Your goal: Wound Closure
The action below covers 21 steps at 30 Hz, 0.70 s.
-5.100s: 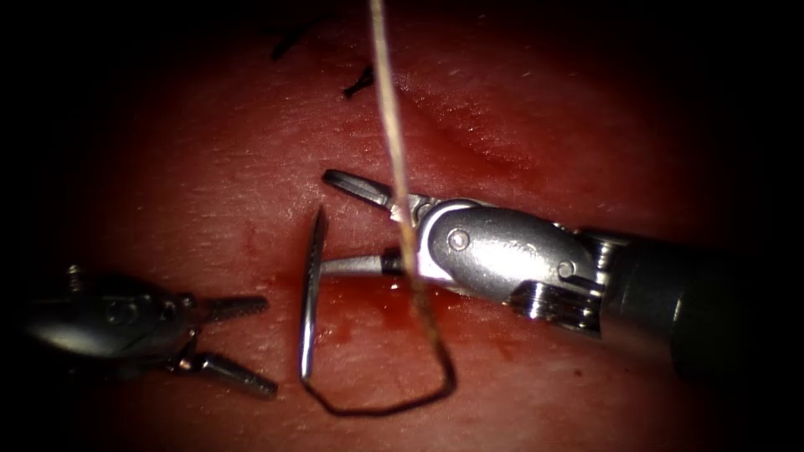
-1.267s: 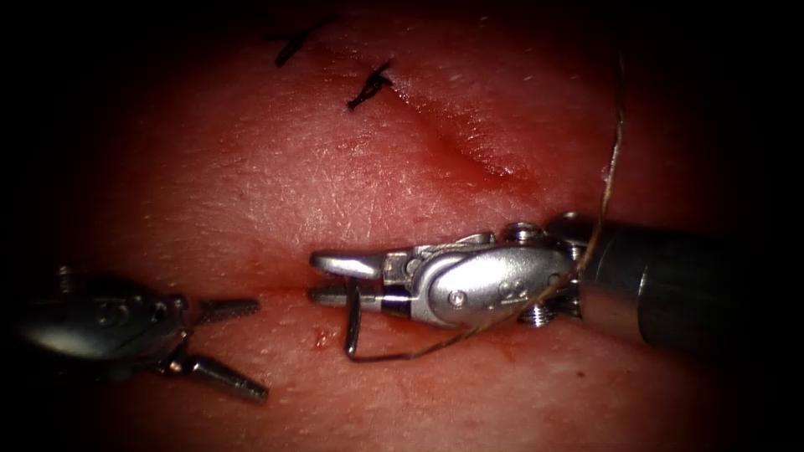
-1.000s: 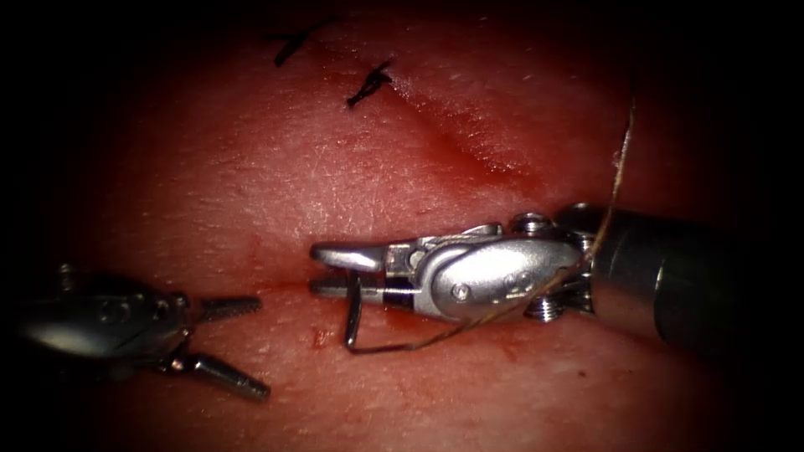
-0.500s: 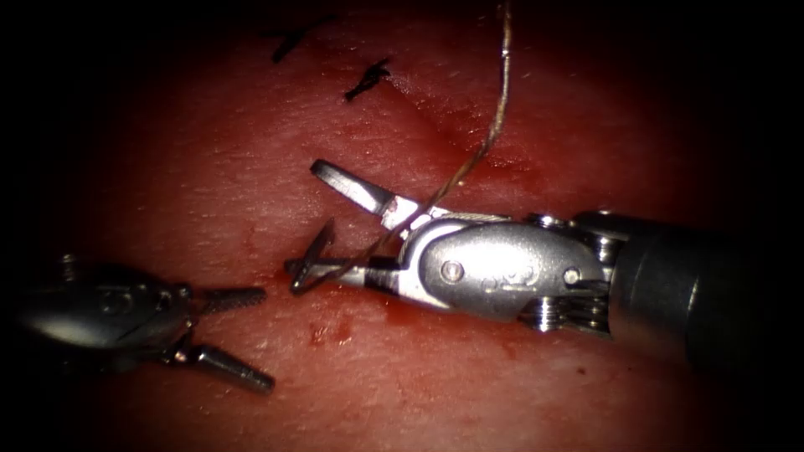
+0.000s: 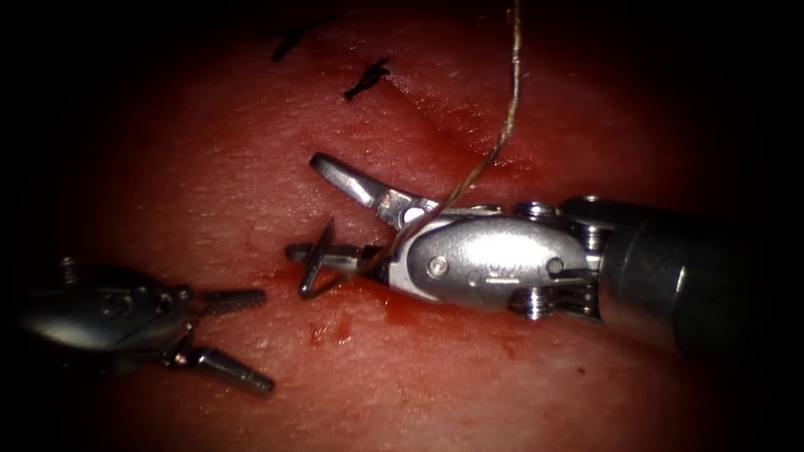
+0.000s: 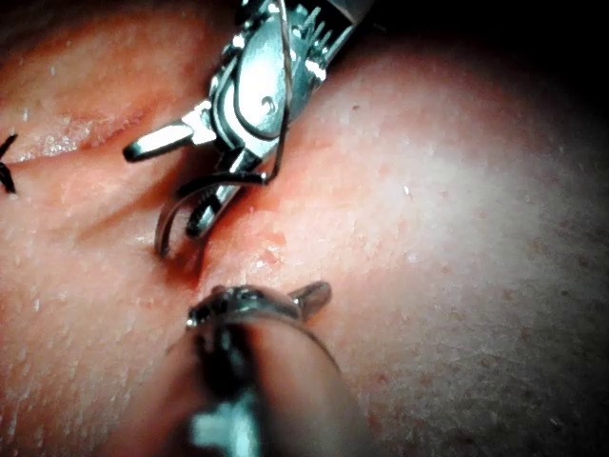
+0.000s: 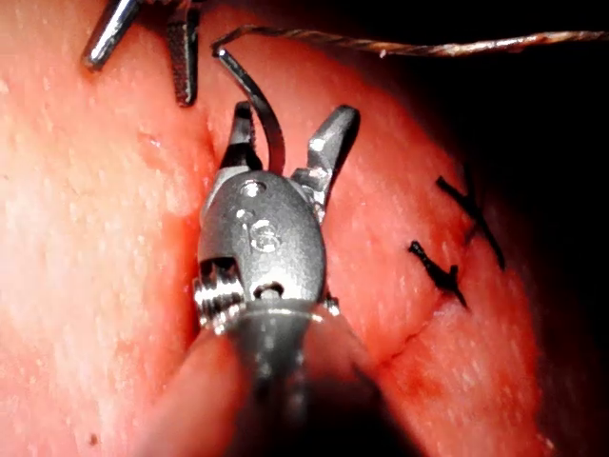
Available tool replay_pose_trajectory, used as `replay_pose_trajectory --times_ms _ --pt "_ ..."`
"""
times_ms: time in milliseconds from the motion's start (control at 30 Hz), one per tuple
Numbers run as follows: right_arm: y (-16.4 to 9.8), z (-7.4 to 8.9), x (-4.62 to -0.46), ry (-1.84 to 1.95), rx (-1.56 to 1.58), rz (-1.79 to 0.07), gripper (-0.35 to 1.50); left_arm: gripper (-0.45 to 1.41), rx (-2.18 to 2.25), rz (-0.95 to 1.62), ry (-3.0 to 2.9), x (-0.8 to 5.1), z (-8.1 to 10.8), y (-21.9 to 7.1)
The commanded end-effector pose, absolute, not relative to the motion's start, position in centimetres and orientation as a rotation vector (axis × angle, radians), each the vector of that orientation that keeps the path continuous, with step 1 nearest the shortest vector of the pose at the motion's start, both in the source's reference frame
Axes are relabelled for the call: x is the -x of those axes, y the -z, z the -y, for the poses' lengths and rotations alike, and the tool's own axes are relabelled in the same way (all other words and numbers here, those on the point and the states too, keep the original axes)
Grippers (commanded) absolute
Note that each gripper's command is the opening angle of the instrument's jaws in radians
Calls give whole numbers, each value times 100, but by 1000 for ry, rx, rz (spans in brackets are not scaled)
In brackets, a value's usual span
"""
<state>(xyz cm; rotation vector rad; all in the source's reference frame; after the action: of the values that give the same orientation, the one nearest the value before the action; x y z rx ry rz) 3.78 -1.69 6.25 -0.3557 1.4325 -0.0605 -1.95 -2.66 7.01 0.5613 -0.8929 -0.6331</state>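
Both tools were polished silver metal. The right tool (image 5: 331, 209) had a rounded oval wrist housing with small round pins, ribbed pulleys beneath, and a dark cylindrical shaft behind. The left tool (image 5: 230, 339) had a duller rounded head and slim ridged fingers.

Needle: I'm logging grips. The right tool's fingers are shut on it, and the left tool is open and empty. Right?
Not quite. In the endoscope view the right tool has its fingers wide open; the needle rests against the lower one, unheld; whether it enters the tissue I cannot tell. The left tool is open and empty.
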Motion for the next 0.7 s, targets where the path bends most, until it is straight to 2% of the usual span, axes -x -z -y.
replay_pose_trajectory --times_ms 33,300,700 --pt "-628 169 -386 136 331 -1435 -35 46 -561 894 633 202 267 -706" --pt "-610 163 -388 306 404 -1422 -35 42 -535 922 649 214 260 -709" --pt "-584 131 -384 355 411 -1420 -35 42 -493 943 668 226 260 -720"
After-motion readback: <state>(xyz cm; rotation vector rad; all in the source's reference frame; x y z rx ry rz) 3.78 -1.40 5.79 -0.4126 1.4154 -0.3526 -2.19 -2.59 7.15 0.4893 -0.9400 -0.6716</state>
